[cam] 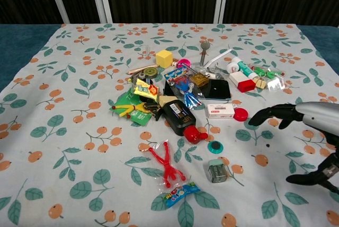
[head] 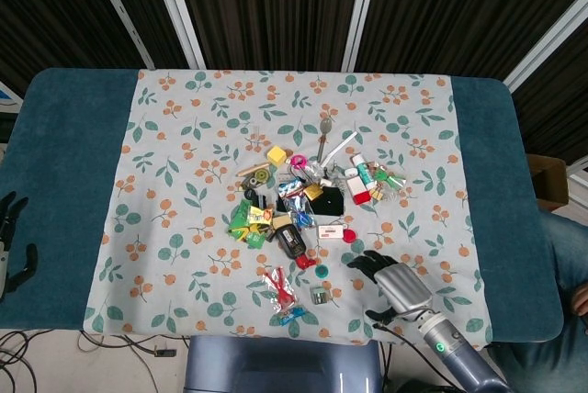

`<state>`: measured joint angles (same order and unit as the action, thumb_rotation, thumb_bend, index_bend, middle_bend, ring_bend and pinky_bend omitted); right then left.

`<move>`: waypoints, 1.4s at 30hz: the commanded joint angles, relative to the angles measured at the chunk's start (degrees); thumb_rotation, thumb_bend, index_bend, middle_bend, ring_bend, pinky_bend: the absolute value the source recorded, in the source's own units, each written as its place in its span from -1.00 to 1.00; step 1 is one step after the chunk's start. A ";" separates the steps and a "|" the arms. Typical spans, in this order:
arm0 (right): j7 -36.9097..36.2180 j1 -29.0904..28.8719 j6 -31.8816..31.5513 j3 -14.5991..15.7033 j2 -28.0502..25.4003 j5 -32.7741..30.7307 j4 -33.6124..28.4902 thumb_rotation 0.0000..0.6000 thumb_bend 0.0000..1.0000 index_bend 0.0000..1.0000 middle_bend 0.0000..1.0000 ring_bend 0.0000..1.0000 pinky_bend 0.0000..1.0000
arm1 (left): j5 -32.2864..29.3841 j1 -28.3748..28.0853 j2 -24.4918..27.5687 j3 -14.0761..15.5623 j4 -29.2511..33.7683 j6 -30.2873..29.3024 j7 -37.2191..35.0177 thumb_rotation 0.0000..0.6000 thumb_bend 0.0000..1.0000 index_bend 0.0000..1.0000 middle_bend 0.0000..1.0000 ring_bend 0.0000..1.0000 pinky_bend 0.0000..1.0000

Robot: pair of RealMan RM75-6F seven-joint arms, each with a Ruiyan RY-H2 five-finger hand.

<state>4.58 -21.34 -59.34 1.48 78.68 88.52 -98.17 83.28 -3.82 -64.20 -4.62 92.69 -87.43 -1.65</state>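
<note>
Head view: right robot hand (head: 393,281) was seen near the bench's (head: 64,136) front edge, fingers spread, nothing held, palm down beside the red cap (head: 350,234). Left robot hand (head: 11,239) was parked open at the left edge.

Chest view: the spread fingers (cam: 271,113) were recorded just right of the red cap (cam: 241,114), apart from it.

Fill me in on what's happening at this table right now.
The right hand hovers open above the floral tablecloth, holding nothing, its fingers spread toward a heap of small items. Nearest its fingertips are the round red cap and the white rectangular box. The left hand is off by the table's left edge, open, holding nothing.
</note>
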 commanded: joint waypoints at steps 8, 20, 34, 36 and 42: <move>6.22 0.24 -0.69 0.52 5.50 -1.67 0.65 1.00 -0.51 -0.48 -0.48 -0.79 -0.54 | -0.29 -0.39 0.38 -0.29 1.89 0.46 1.43 1.00 0.12 -0.89 -1.00 -1.00 -0.89; 7.76 -1.89 2.02 -0.87 10.81 -4.22 3.47 1.00 -0.39 -0.39 -0.40 -0.79 -0.54 | -0.63 -0.29 0.47 -0.22 1.85 0.64 1.25 1.00 0.12 -0.89 -1.00 -1.00 -0.89; 8.95 -4.17 4.01 -2.07 14.39 -7.19 6.08 1.00 -0.38 -0.34 -0.30 -0.78 -0.54 | -1.32 -0.47 0.71 -0.59 2.65 0.93 1.44 1.00 0.12 -0.89 -1.00 -1.00 -0.88; 8.93 -4.23 3.86 -1.90 14.56 -7.12 6.15 1.00 -0.38 -0.31 -0.26 -0.77 -0.54 | -1.40 -0.46 0.72 -0.59 2.68 0.96 1.47 1.00 0.12 -0.89 -1.00 -1.00 -0.88; 8.48 -4.31 3.08 -1.55 15.26 -6.63 6.49 1.00 -0.37 -0.24 -0.16 -0.72 -0.54 | -1.54 -0.45 0.71 -0.58 2.80 1.03 1.63 1.00 0.12 -0.89 -1.00 -1.00 -0.87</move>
<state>13.10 -25.64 -56.23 -0.09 93.91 81.87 -91.71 81.73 -4.27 -63.50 -5.20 95.49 -86.40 -0.02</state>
